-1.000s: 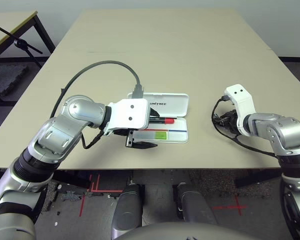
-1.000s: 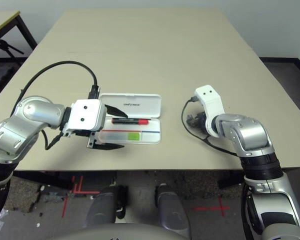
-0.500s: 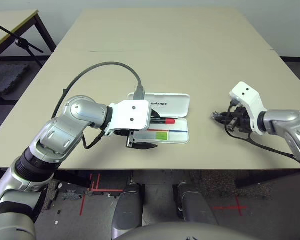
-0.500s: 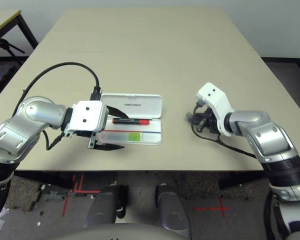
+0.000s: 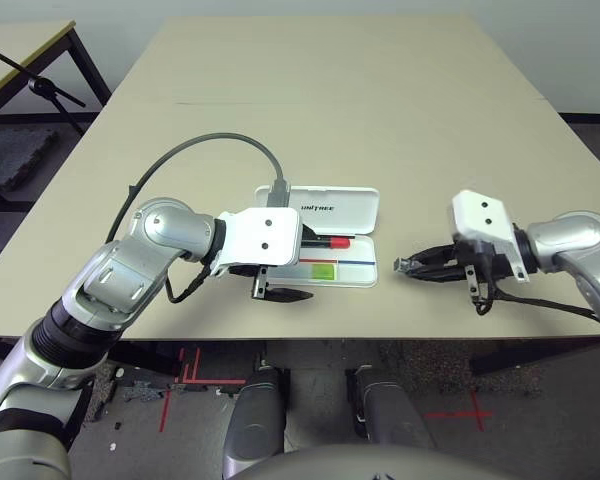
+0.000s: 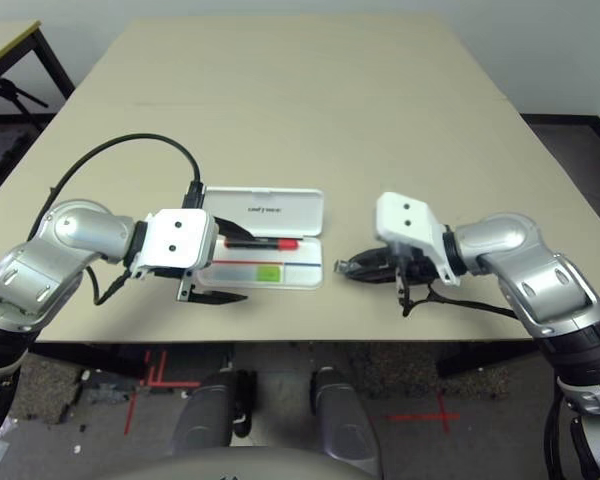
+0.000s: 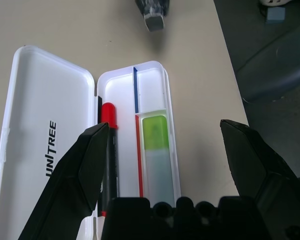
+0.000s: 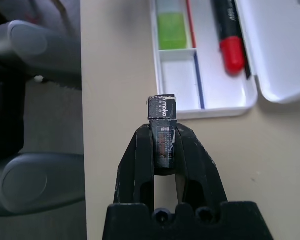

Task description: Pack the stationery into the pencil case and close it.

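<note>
Surface: matte beige top, smooth, with a faint seam line far across it.
Case: flat white hard plastic, rectangular with rounded corners, lying open near the front edge of the surface; glossy lid folded back flat, dark "UNITREE" lettering on it; tray half nearer the robot, split by a thin red-and-blue line.
Marker: slim black barrel with a rounded red end, lying in the tray channel next to the hinge.
Highlighter: flat, pale translucent green body with a bright green block at one end, lying in the tray's outer channel, beside the red line.
Left hand: black wedge-shaped fingers spread wide apart, holding nothing; poised at the case's left end, one finger tip over the lid side, the other past the tray's front edge.
Right hand: black fingers pressed together on the piece; it is over bare surface, just beside the case's right end, pointing toward it.
Piece: small, dark grey, flat and rectangular, with tiny pale print on its face; it sticks out past the fingertips.
</note>
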